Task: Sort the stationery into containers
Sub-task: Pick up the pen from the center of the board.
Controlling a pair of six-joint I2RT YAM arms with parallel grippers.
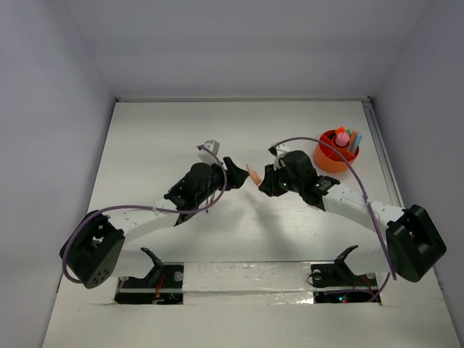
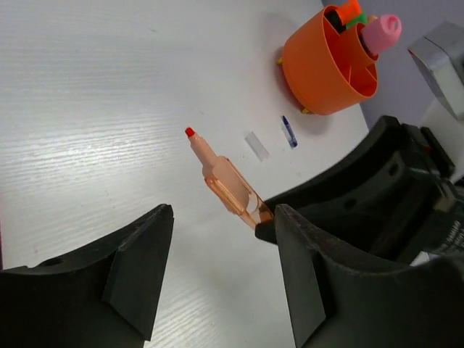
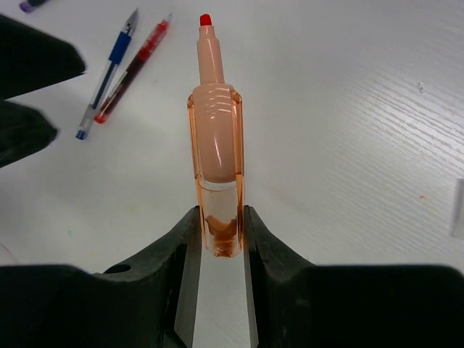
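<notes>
From above. Near the far right corner of the table [image 1: 145,145], the orange holder [image 1: 330,161], already loaded with several coloured pieces. Well to the holder's left, mid-table, the left gripper [image 1: 233,180] and the right gripper [image 1: 265,181] nose to nose, the orange marker [image 1: 254,174] bridging the gap between them.

From the left wrist. Left gripper [image 2: 223,217] roughly half open, fingers [image 2: 138,275] apart and clamped on nothing; hard to say whether one finger brushes the marker. Orange marker [image 2: 226,183] off the table, red tip away, tail pinched in the right gripper [image 2: 267,226]. Just short of the orange holder's [image 2: 322,72] base, flat on the table, a clear bit [image 2: 256,146] and a small blue bit [image 2: 289,132]. Poking out of the holder, a pink-capped piece [image 2: 382,30].

From the right wrist. Right gripper [image 3: 220,233] closed tight on the clear tail end of the orange marker [image 3: 216,130], barrel pointing straight out. Flat on the table beyond, a blue pen [image 3: 107,76] and a red pen [image 3: 134,69] side by side; how far from the holder, not to be told here.
</notes>
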